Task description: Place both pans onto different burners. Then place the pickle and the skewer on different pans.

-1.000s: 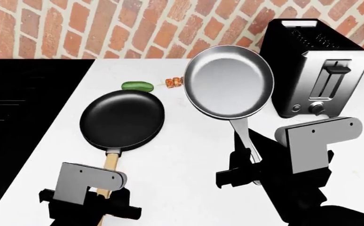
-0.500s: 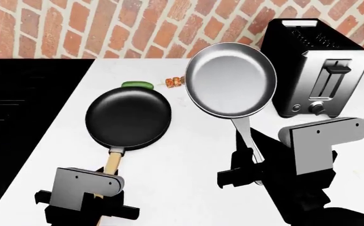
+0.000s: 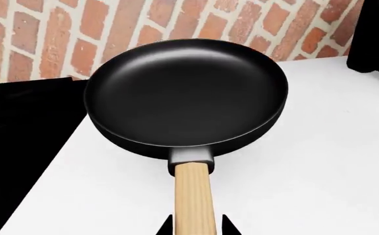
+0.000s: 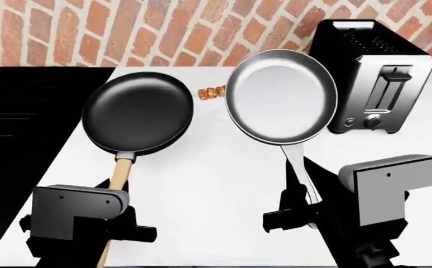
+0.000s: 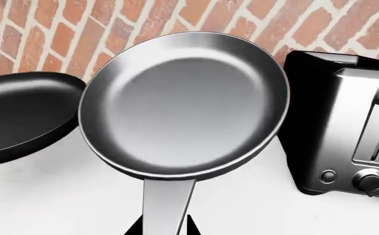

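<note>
The matte black pan [image 4: 138,111] hangs above the white counter's left part, its rim near the edge of the black stove [image 4: 22,123]. My left gripper [image 4: 110,222] is shut on its wooden handle [image 3: 194,196], the fingertips [image 3: 225,226] pressed to both sides. The grey-silver pan [image 4: 282,95] is held up to the right, with my right gripper [image 4: 298,215] shut on its metal handle [image 5: 166,205]. The skewer [image 4: 211,93] lies on the counter between the two pans. The pickle is hidden behind the black pan. No burners can be made out on the dark stove top.
A black and silver toaster [image 4: 372,78] stands at the back right, close beside the silver pan's rim. A brick wall [image 4: 164,28] runs along the back. The white counter [image 4: 216,178] spreads between the arms. The stove top [image 3: 19,127] borders the counter's left side.
The left gripper has carried the black pan up and left toward the stove, so it now covers the pickle. The silver pan has shifted slightly right.
</note>
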### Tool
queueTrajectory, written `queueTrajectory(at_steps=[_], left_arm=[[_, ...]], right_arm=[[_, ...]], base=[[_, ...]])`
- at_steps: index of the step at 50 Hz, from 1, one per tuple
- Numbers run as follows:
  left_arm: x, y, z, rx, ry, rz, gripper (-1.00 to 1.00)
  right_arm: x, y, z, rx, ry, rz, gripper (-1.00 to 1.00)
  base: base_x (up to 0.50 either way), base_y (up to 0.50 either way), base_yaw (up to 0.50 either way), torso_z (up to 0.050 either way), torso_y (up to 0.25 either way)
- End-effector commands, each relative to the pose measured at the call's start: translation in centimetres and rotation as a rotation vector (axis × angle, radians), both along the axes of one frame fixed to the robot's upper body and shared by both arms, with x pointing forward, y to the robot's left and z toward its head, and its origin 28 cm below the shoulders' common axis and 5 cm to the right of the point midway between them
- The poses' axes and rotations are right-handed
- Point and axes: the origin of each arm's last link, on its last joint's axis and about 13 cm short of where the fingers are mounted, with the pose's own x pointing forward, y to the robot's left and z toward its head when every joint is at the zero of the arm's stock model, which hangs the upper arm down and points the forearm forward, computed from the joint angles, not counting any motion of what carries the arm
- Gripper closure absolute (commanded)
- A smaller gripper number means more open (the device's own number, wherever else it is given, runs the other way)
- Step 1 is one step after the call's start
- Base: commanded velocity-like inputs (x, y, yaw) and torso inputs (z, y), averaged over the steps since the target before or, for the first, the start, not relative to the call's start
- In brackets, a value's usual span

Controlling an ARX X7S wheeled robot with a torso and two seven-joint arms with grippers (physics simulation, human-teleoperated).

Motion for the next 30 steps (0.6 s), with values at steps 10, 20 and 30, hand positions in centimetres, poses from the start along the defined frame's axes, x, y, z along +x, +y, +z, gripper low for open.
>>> queueTrajectory(at_steps=[10,20,30], left_arm=[[3.0,0.6,3.2,-0.036,-0.196,0.105,1.0],[4.3,1.2,3.2,-0.02,-0.2,0.142,1.0],[3.8,1.4,3.3,-0.015,-0.211,0.145,1.0]], right_arm=[[-0.2,-0.1,-1.6,-0.01,-0.072,-0.136,1.0],[0.1,-0.4,-1.9,-0.027,-0.116,-0.128,1.0],[-0.4,-0.5,-1.7,-0.006,-0.138,-0.135,1.0]], base=[[-0.5,0.13,0.0,0.002,0.003],[-0.1,0.04,0.0,0.001,0.003],[0.0,0.32,0.0,0.001,0.004]])
